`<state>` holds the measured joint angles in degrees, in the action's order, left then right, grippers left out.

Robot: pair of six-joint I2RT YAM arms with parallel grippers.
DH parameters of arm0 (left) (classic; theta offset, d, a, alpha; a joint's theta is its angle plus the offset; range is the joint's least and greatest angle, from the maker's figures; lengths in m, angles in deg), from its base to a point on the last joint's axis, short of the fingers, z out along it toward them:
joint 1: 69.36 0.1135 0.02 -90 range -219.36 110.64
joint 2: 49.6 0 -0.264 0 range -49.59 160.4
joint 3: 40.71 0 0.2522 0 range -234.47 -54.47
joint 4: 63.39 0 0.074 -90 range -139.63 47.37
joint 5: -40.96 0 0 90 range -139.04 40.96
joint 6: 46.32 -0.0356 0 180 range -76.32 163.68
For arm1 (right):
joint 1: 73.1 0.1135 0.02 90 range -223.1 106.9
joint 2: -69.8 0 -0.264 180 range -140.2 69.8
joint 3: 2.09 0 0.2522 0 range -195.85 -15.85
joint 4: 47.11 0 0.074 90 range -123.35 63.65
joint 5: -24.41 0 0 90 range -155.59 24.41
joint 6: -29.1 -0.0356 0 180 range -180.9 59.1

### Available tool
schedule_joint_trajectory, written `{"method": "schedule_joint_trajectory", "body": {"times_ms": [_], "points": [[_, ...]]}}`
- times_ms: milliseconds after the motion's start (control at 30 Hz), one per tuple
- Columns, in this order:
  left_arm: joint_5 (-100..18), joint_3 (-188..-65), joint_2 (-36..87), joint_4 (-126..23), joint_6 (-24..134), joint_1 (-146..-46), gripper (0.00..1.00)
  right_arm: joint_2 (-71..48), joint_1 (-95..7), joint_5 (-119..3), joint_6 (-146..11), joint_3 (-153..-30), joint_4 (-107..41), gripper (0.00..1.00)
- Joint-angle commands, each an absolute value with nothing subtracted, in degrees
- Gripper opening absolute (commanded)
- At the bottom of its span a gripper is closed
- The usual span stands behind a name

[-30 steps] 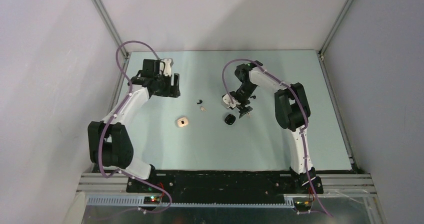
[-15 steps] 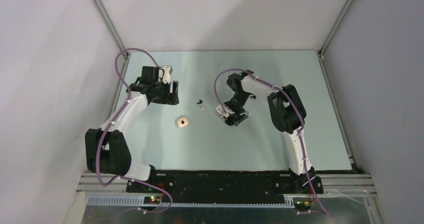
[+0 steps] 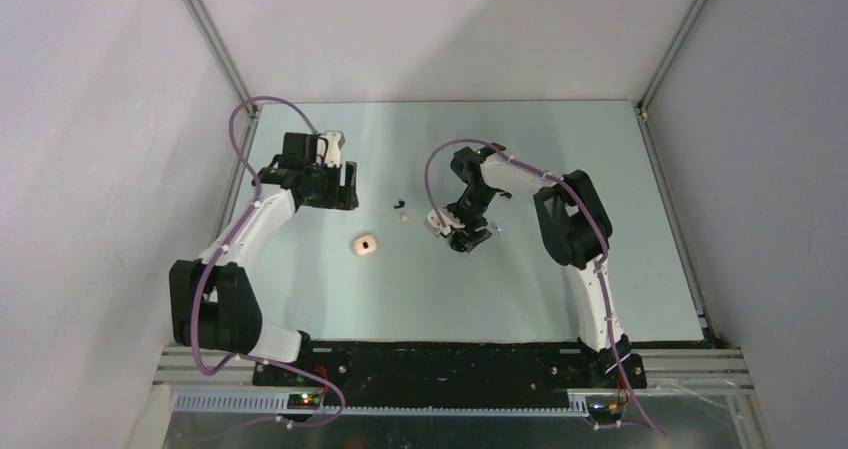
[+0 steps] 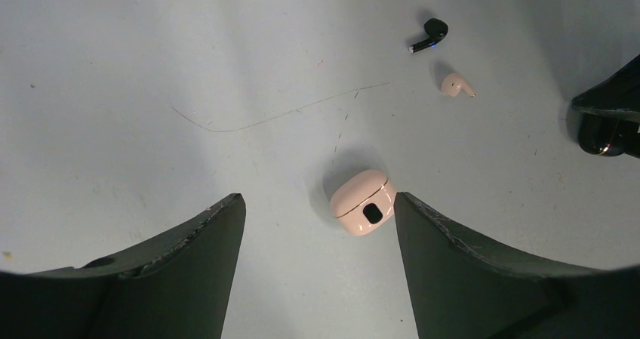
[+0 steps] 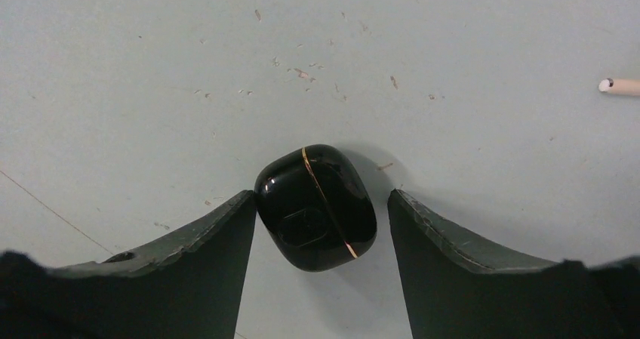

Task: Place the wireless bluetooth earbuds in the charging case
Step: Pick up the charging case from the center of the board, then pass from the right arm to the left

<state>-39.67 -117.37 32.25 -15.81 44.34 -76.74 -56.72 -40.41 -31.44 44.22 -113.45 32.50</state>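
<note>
Glossy black rounded charging case (image 5: 315, 207) and pale cream rounded case (image 4: 362, 201) lie shut; tiny black earbud (image 4: 430, 34) and cream earbud (image 4: 456, 86) lie loose, side by side.

Diffuse, bright light fills the overhead view; the table (image 3: 330, 289) shows a paler band toward twelve o'clock. From the left wrist, the cream case (image 4: 362, 203) casts a soft shadow toward eleven o'clock; from the right, the glossy black case (image 5: 315, 207) shadows toward two. Wrist pictures darken at bottom corners.
</note>
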Motion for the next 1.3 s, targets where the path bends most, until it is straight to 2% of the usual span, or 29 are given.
{"method": "schedule_joint_trajectory", "body": {"times_ms": [0,133,200,300,367,400,500,633,733,767,867,933,1067,1267], "points": [[-38.4,-118.6,31.2,-16.4,45.2,-77.3,0.78,-55.6,-40.5,-35.3,43.1,-112.8,31.3,0.66],[-38.1,-119.1,31.6,-16.4,45.3,-77.5,0.78,-55.4,-40.6,-36.4,42.9,-112.2,31.4,0.65],[-38.0,-119.5,32.0,-16.4,45.4,-77.5,0.78,-55.2,-40.7,-36.9,42.9,-111.9,31.7,0.59],[-37.1,-121.0,32.9,-16.7,45.9,-77.5,0.76,-55.1,-41.1,-36.2,40.1,-112.1,30.8,0.40],[-39.4,-122.3,33.4,-18.4,47.7,-77.8,0.75,-54.3,-41.8,-34.2,34.5,-113.0,28.2,0.37],[-40.1,-122.7,33.5,-19.1,48.7,-77.8,0.76,-53.6,-42.5,-33.6,29.1,-113.5,24.8,0.35],[-39.3,-126.6,34.3,-23.3,49.9,-77.9,0.79,-49.2,-43.8,-31.3,13.8,-114.1,17.1,0.14],[-32.7,-136.0,38.5,-26.8,52.3,-78.1,0.80,-40.9,-45.6,-30.6,-3.9,-113.0,0.8,0.09],[-25.5,-143.1,42.6,-28.1,53.0,-78.5,0.80,-33.8,-45.8,-34.7,-20.6,-108.7,-19.0,0.06],[-20.8,-146.6,43.4,-28.6,53.2,-78.7,0.80,-32.6,-45.8,-36.9,-25.2,-106.4,-23.2,0.00],[-12.7,-152.3,46.7,-29.5,54.7,-79.0,0.80,-27.8,-45.1,-41.1,-30.4,-101.5,-42.7,0.00],[-9.5,-155.1,47.9,-31.0,55.8,-79.5,0.80,-27.0,-44.1,-44.6,-30.9,-99.6,-50.1,0.02],[-6.2,-155.7,48.2,-35.6,52.7,-82.0,0.80,-27.8,-42.6,-46.2,-29.8,-99.7,-56.6,0.02],[-2.8,-155.1,48.8,-40.2,49.1,-84.2,0.77,-29.2,-42.1,-44.0,-28.4,-101.2,-58.1,0.02]]}}
